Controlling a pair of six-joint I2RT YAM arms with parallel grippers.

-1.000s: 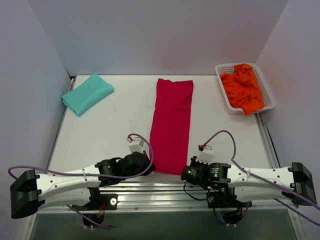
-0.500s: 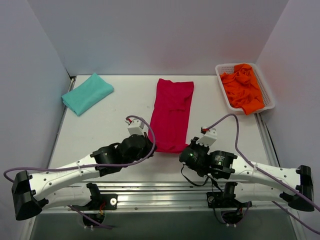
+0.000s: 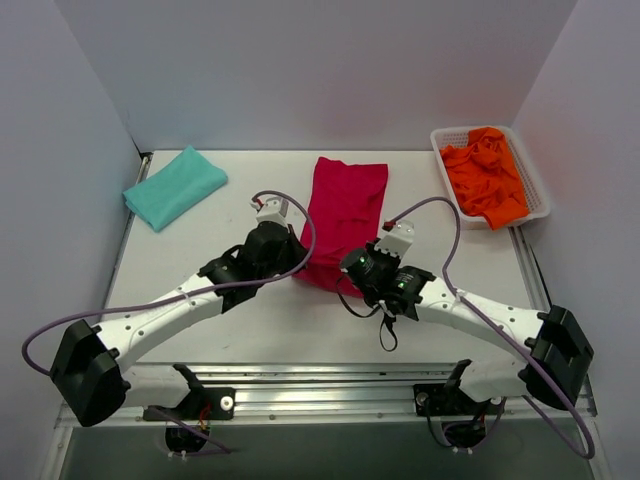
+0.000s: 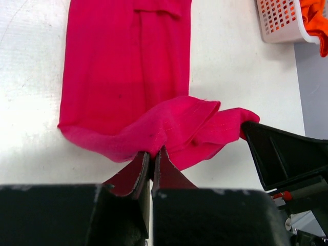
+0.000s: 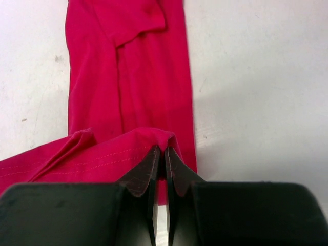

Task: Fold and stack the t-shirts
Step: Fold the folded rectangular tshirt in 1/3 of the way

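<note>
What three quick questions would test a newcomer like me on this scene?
1. True or false: both sets of jaws are shut on the red shirt.
2. Where are the orange shirts? A: spread flat on the table. B: in the white basket. C: hanging from an arm.
3. Fill the gap: the teal shirt lies folded near the table's far ___ corner, by the robot's own sides.

Key: 1 true; 2 B; 3 left.
</note>
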